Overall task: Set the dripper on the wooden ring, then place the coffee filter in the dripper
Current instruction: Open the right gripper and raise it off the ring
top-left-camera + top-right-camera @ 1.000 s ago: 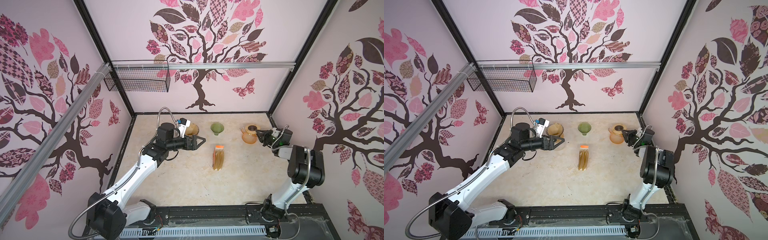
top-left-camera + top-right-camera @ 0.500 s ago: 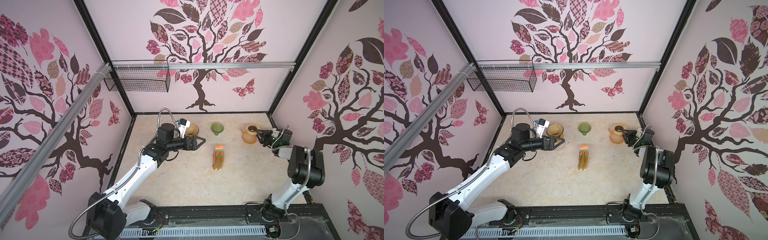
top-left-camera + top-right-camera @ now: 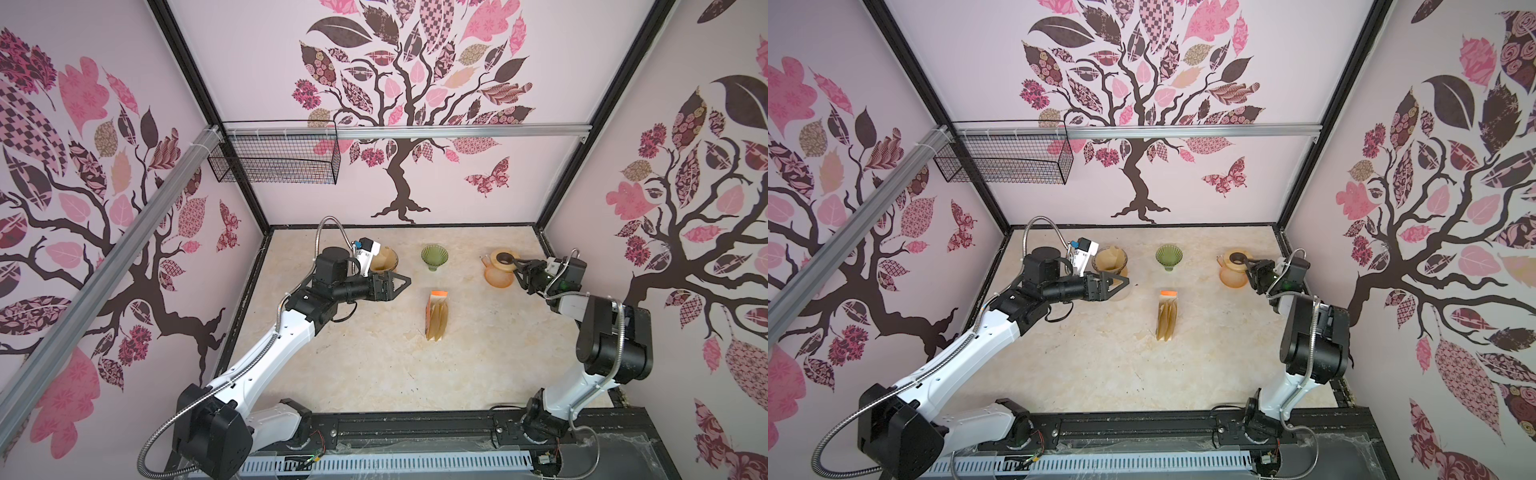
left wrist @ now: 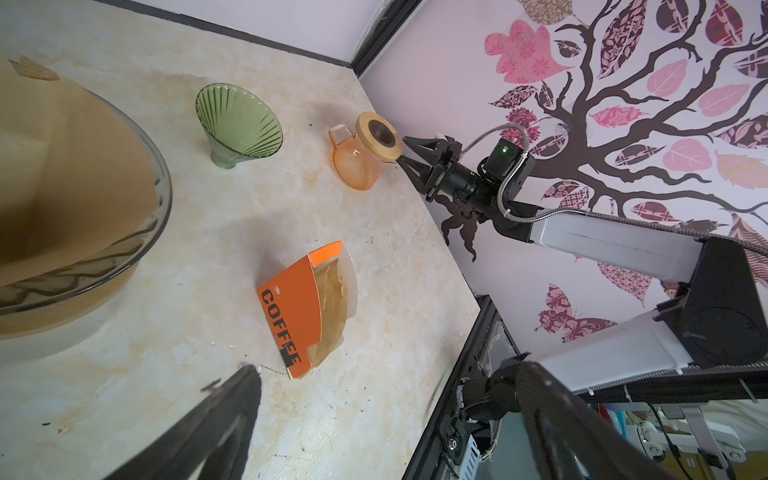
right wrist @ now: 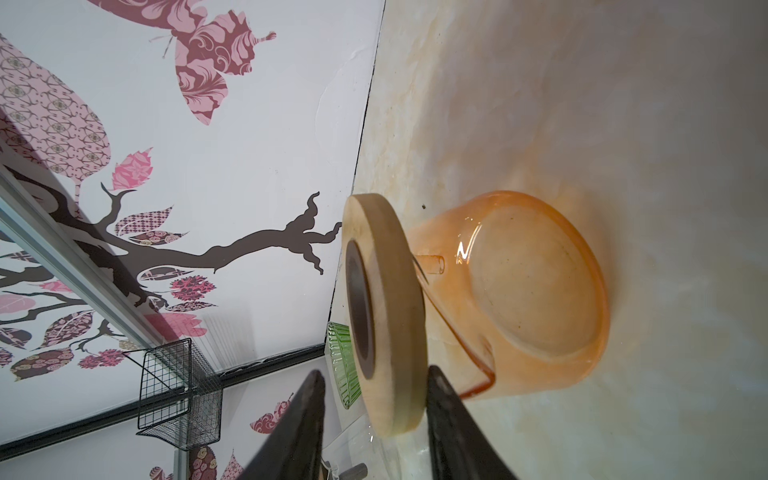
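Only the left wrist view reads "COFFEE" on the orange filter pack (image 4: pixel 299 307), which lies in the middle of the worktop (image 3: pixel 374 365). At its ten o'clock the left pincer (image 3: pixel 405 284) hangs spread wide and empty beside the glass dripper (image 4: pixel 137 232), where the coffee filter (image 4: pixel 62 166) sits. Farther, at two o'clock, the right pincer (image 5: pixel 374 372) stands half-spread astride the wooden ring (image 5: pixel 386 307) of the orange carafe (image 5: pixel 532 291), pinching nothing.

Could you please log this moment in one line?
left tool open by dripper | filter in dripper | right tool open astride carafe lid | filter pack untouched
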### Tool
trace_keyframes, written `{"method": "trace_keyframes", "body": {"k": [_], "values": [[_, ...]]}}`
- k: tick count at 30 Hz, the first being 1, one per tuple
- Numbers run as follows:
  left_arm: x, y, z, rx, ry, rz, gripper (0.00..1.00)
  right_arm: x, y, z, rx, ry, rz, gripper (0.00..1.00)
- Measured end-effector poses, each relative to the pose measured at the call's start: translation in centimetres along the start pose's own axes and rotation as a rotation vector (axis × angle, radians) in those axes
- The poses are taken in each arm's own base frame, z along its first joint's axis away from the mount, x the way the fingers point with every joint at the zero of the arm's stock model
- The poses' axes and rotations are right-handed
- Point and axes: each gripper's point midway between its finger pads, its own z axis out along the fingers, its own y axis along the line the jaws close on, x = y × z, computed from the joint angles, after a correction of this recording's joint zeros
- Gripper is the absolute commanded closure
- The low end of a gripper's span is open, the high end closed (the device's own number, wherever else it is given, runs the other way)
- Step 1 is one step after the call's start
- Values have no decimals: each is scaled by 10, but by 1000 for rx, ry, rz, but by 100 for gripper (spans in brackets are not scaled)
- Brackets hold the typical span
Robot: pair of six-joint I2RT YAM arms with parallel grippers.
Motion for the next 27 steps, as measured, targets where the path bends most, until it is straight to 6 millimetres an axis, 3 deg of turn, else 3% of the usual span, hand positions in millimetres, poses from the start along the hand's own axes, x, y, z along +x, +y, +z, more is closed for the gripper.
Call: {"method": "trace_keyframes", "body": {"k": [11, 15, 20, 27], "values": [[0, 0, 0, -2, 0, 0, 2, 5, -9, -8, 72, -1, 11, 55], [1, 2, 0, -5, 1, -3, 2, 0, -5, -16, 95, -22, -6, 38], [2, 4, 1, -16, -1, -4, 2, -14, 14, -20, 99, -69, -64, 2], [1, 3, -3, -23, -8, 6, 2, -41, 46, -14, 55, -130, -145, 0]]}}
